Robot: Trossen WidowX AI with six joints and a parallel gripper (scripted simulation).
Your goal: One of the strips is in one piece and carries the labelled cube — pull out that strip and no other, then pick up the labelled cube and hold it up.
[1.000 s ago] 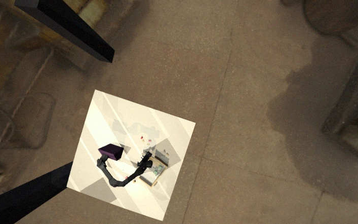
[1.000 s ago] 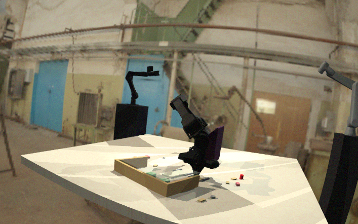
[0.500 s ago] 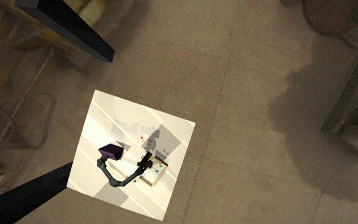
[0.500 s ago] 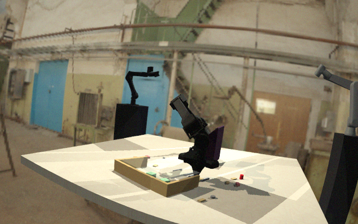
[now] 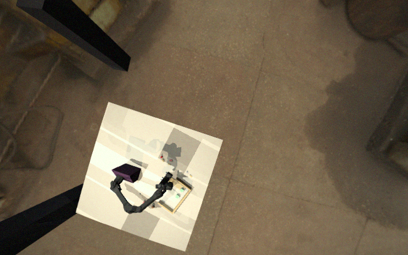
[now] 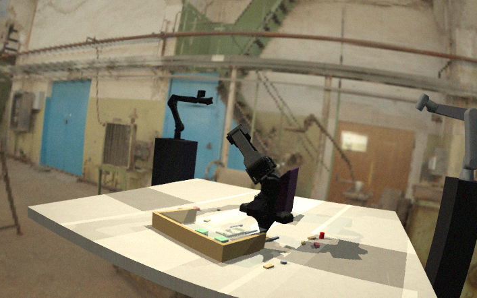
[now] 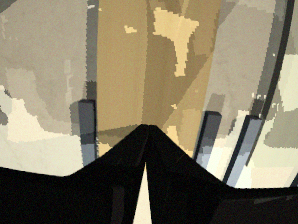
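Nowhere legible writing (gripper (image 7: 145, 129) closed, empty)

From above, we see the tray (image 5: 176, 198) partly covered by the arm (image 5: 142, 204), and its green blocks (image 5: 177, 196) are too small for us to read any label. In the wrist view the gripper (image 7: 145, 132) fills the lower frame, cut off by the bottom edge; we cannot identify the dark strips (image 7: 87, 125) beyond it.

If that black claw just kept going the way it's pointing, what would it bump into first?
Probably the wooden tray. The gripper, shut on nothing, points down at the tray's near end, where thin strips lie; which it meets first is unclear.
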